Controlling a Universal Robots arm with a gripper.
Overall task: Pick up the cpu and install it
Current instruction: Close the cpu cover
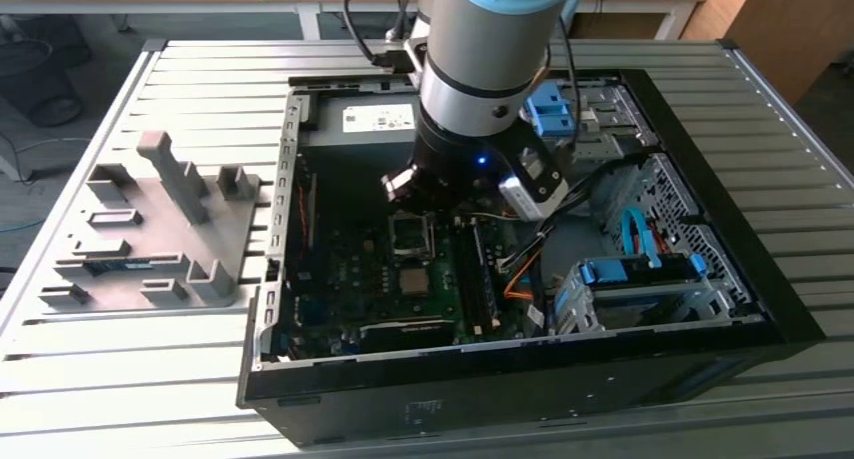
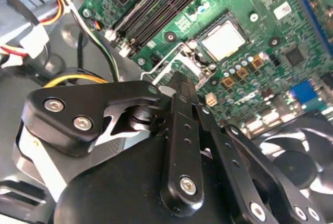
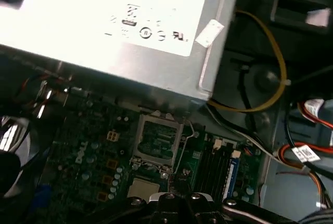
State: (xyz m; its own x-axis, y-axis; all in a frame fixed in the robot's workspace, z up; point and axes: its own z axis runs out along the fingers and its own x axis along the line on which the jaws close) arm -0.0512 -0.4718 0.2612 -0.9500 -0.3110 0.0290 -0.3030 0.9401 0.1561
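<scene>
a: exterior view. open computer case [image 1: 747, 309] on a slatted metal table [image 1: 200, 69]. the arm [image 1: 487, 49] reaches down into it from above, over the motherboard [image 1: 387, 279]. grey fixture [image 1: 147, 229] with upright posts sits on the table toward the exterior view's left, apart from the case.
b: the cpu?
a: small silver-grey square [image 1: 415, 282] lying flat in the open socket, just past the lifted load plate, on the side away from the arm. nothing touching it. blue drive brackets [image 1: 641, 269] toward the exterior view's right.
b: second wrist view?
a: gripper [image 2: 179, 81] seen from behind its black linkage. the fingers [image 2: 182, 130] meet at a narrow tip, pressed together, nothing between them. tip hangs above the metal socket frame [image 2: 182, 60]. cpu [image 2: 223, 40] lies beyond it, pale square top up, near but not touching the tip. memory slots [image 2: 156, 0] run alongside; wire bundle [image 2: 41, 11] off to the side.
b: first wrist view?
a: big grey box with white label [image 3: 114, 31] above the board. open socket [image 3: 158, 141] below it, load plate lifted. cpu [image 3: 143, 188] flat in the socket beside the load plate, close to the gripper [image 3: 177, 199] tip at the frame edge. yellow cable [image 3: 276, 68] loops past the box.
</scene>
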